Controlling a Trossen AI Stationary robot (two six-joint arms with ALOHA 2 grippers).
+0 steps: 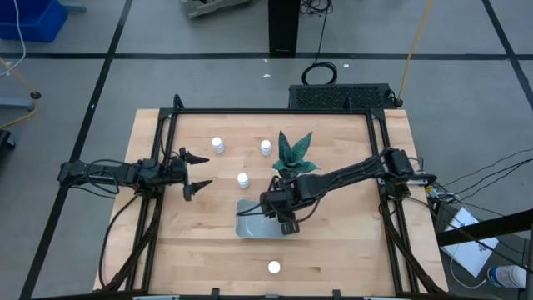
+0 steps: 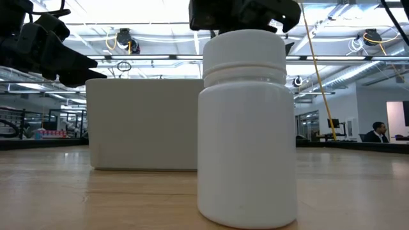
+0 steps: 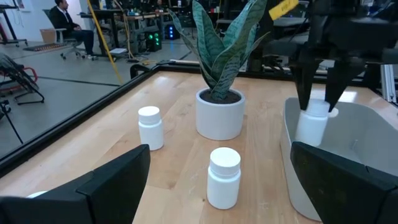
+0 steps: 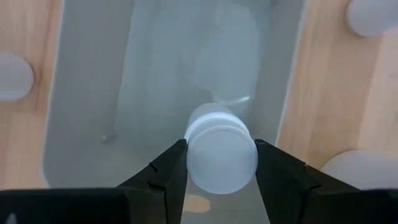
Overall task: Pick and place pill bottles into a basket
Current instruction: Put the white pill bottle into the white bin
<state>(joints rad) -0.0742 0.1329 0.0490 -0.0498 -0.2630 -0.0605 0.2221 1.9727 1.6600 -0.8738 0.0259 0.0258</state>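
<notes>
1. Right pincer [image 4: 219, 163] hangs over the basket [image 1: 248, 227], fingers closed on a pill bottle [image 4: 221, 154] by its cap, apparently to set it inside.
2. That bottle stands upright, long axis vertical, cap up.
3. Left pincer [image 1: 196, 172] waits spread wide and empty at the counter's [image 1: 333, 250] left side.
4. Four more bottles stand upright on the counter.
</notes>
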